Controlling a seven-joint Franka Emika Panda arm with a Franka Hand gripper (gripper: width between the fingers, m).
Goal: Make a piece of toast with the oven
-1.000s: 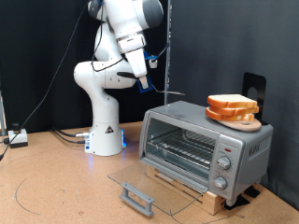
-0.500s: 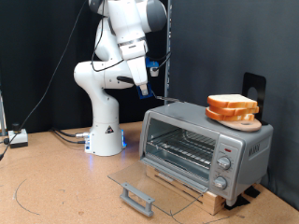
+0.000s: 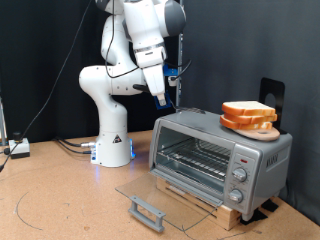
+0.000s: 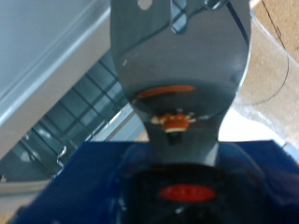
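Jaws half open and holding a flat metal tool, the gripper [image 3: 164,101] hangs in the air above the silver oven [image 3: 219,157], toward the exterior view's left end of its roof. On that roof, over at the right end, a stack of bread slices lies on a round wooden plate [image 3: 257,127]. Its glass door [image 3: 163,198] is dropped flat onto the brown bench [image 3: 60,205], showing the wire rack [image 3: 196,162]. No writing is legible anywhere.
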